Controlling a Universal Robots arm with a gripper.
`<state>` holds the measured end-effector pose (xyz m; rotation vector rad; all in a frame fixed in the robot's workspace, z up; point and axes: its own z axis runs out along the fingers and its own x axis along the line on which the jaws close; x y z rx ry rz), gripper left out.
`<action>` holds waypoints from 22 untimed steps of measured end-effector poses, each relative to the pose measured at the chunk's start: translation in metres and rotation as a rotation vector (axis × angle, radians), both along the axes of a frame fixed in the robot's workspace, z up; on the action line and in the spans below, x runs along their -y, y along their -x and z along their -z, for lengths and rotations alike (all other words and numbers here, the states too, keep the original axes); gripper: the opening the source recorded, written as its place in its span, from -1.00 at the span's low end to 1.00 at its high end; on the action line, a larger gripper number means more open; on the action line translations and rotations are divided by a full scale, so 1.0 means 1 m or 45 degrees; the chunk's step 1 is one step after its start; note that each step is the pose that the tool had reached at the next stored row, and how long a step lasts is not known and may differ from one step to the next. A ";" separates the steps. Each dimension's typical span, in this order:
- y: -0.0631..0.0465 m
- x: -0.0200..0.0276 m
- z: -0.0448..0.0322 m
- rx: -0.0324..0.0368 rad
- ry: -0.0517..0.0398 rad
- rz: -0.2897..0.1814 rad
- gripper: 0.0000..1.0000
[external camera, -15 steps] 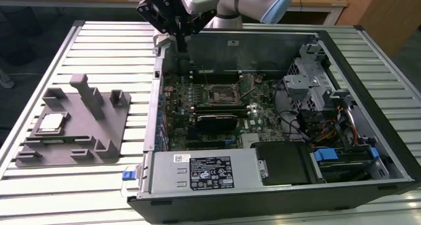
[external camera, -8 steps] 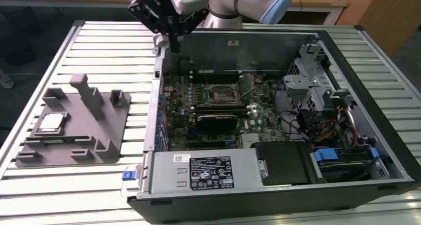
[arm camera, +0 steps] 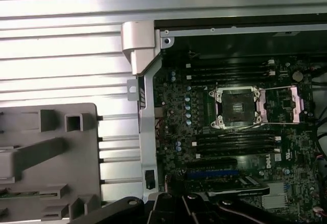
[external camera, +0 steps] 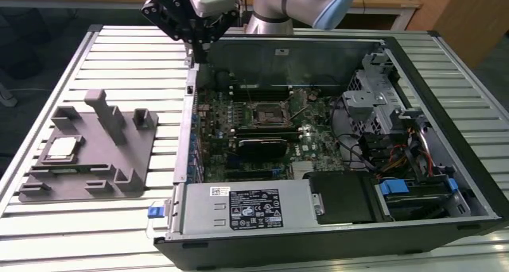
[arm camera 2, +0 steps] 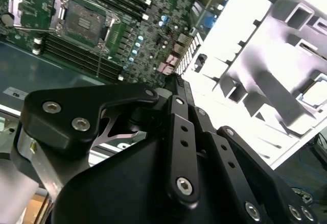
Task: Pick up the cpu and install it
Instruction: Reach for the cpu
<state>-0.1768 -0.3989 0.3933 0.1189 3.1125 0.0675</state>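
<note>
The cpu [external camera: 62,150], a small silver square with a pale rim, lies flat in a recess of the grey fixture [external camera: 95,164] on the exterior view's left. In the second wrist view the cpu [arm camera 2: 315,93] sits in the same grey fixture [arm camera 2: 265,81]. My gripper [external camera: 199,48] hangs high above the case's far left corner, well away from the cpu. Its black linkage [arm camera 2: 179,147] is close to the camera. The motherboard socket [external camera: 269,112] stands unlatched with a dark centre, seen in both wrist views [arm camera 2: 82,17] [arm camera: 237,106].
The open computer case [external camera: 413,63] lies on a slatted metal table [external camera: 119,57]. Inside are a black finned block [external camera: 263,145], a power supply [external camera: 247,207], cables and a drive cage [external camera: 397,135]. The grey fixture has upright posts [external camera: 107,114].
</note>
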 end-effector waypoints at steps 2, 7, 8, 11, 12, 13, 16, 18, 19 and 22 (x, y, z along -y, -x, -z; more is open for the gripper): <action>0.005 0.0000 0.0000 0.0000 0.000 0.000 -0.79; 0.016 0.0000 0.0002 0.0001 0.000 0.001 -0.79; 0.019 0.0000 0.0002 0.0001 0.000 0.001 -0.79; 0.027 0.0000 0.0003 0.0000 0.000 0.002 -0.79; 0.030 0.0000 0.0003 0.0000 0.000 0.002 -0.79; 0.032 0.0000 0.0004 0.0000 0.000 0.002 -0.79; 0.040 0.0000 0.0008 0.0001 0.000 0.003 -0.79; 0.046 0.0000 0.0010 0.0001 0.000 0.003 -0.79; 0.049 0.0000 0.0011 0.0001 0.000 0.004 -0.79; 0.056 0.0000 0.0014 0.0000 0.000 0.004 -0.79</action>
